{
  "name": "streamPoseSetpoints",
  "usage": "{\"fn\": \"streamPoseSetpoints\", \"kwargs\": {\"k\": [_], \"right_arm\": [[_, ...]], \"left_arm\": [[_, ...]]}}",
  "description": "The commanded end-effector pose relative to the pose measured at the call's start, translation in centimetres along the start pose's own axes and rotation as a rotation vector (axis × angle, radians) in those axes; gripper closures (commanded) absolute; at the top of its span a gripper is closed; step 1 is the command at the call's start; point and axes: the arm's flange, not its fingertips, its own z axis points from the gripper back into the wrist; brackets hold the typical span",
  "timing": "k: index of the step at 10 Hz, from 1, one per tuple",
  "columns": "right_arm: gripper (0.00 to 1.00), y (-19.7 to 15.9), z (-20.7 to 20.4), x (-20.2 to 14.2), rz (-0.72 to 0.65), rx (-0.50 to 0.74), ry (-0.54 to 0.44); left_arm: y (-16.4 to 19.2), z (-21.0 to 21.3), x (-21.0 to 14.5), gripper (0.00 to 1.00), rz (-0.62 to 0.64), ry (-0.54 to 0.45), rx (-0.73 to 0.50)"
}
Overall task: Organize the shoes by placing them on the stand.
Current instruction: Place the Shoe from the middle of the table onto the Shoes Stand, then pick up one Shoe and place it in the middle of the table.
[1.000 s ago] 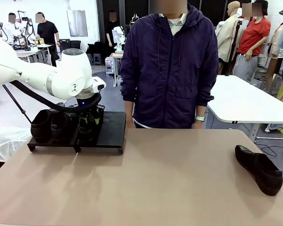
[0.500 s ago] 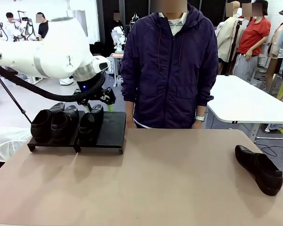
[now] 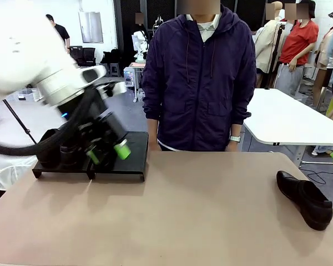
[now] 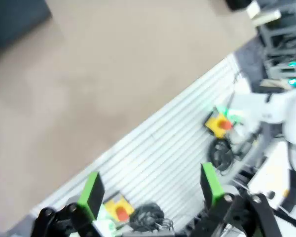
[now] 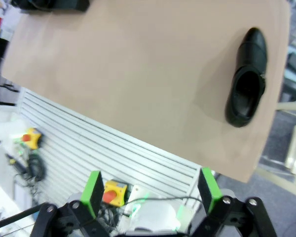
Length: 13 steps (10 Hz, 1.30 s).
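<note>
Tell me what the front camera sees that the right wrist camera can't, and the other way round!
Front view alone: a person in a dark purple zip jacket at the table's far side, and the left end effector, open, in front of the low flat black stand. Right wrist view alone: the right end effector, open and holding nothing, above a white slatted panel with a yellow box with a red button. Both: the tan tabletop and one shiny black leather dress shoe lying on it, off the stand.
</note>
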Motion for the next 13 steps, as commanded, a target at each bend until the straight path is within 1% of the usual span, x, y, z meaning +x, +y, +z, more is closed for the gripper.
{"fn": "streamPoseSetpoints", "kwargs": {"k": [1,2,3,4,5,6,13], "right_arm": [[0.0,0.0,0.2,0.0,0.005,0.014,-0.005],[0.0,0.0,0.2,0.0,0.005,0.014,-0.005],[0.0,0.0,0.2,0.0,0.005,0.014,-0.005],[0.0,0.0,0.2,0.0,0.005,0.014,-0.005],[0.0,0.0,0.2,0.0,0.005,0.014,-0.005],[0.0,0.0,0.2,0.0,0.005,0.014,-0.005],[0.0,0.0,0.2,0.0,0.005,0.014,-0.005]], "left_arm": [[4.4,2.4,-7.5,0.0,0.075,-0.015,-0.118],[7.5,4.4,-10.6,0.0,0.025,-0.004,-0.153],[11.0,6.1,-13.2,0.0,0.071,-0.118,-0.176],[12.9,6.4,-14.0,0.0,0.091,-0.181,-0.193],[13.8,6.3,-14.0,0.0,0.131,-0.241,-0.159],[10.3,6.0,-13.4,0.18,0.08,-0.11,-0.187],[10.3,6.0,-13.4,0.18,0.08,-0.11,-0.187]]}}
